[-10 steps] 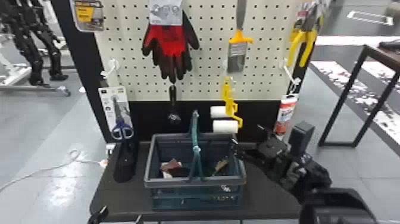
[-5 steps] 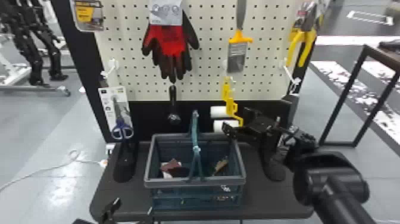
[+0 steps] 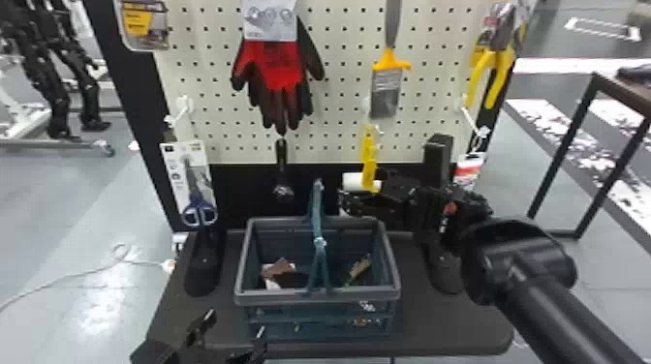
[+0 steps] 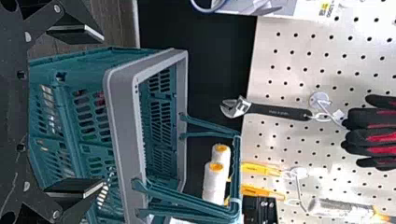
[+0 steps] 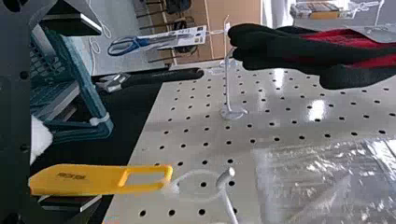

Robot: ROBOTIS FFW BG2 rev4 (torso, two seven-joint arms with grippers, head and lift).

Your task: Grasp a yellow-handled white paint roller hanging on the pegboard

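- The yellow-handled white paint roller (image 5: pixel 93 178) hangs from a white wire hook (image 5: pixel 223 179) low on the cream pegboard (image 3: pixel 339 121), above the teal plastic basket with a grey rim (image 3: pixel 387 285). The right jaws stand wide apart, straddling its handle.
- The handle lies close to one finger rather than centred. Closing could shove it sideways or off the hook, and it could drop into the basket.
- Two white rolls (image 4: pixel 214 179) hang one in front of the other, so the jaws might catch the neighbour.
- The left jaws are wide open, low before the black surface (image 3: pixel 436 334).
- Counted:
  - two white rolls
  - one basket
  - one red-and-black glove (image 3: pixel 278 72)
  - one black-handled wrench (image 4: pixel 266 111)
  - one packaged blue scissors (image 3: pixel 196 203)
  - one yellow-collared paintbrush (image 3: pixel 387 82)
  - one yellow-handled pliers (image 3: pixel 491 68)
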